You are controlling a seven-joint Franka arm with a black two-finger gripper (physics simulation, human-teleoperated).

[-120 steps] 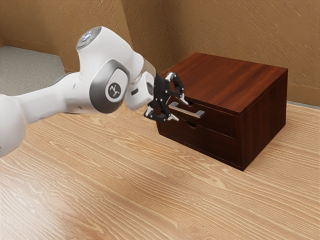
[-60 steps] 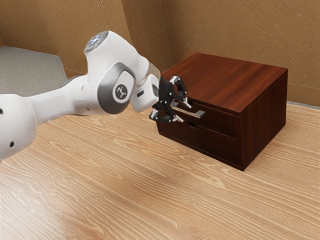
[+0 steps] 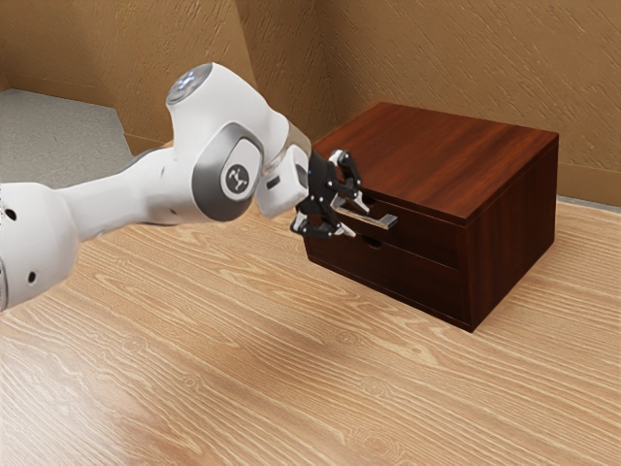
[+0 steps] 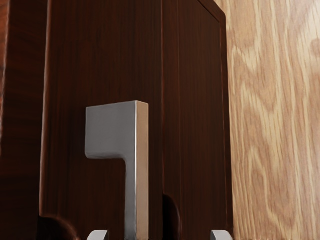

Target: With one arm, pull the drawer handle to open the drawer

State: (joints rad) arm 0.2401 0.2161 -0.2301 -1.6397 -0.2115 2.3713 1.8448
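The gripper (image 3: 346, 216) is straddling the metal handle (image 3: 376, 220) on the cabinet's (image 3: 456, 155) top drawer (image 3: 427, 231), jaws spread and apparently not touching it. The bar is looking rigid and slick, so clamping squarely across its straight span is looking safest against slipping.

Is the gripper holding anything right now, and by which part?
Nothing is held. The open gripper straddles the drawer handle near its middle, fingers clear of the bar.
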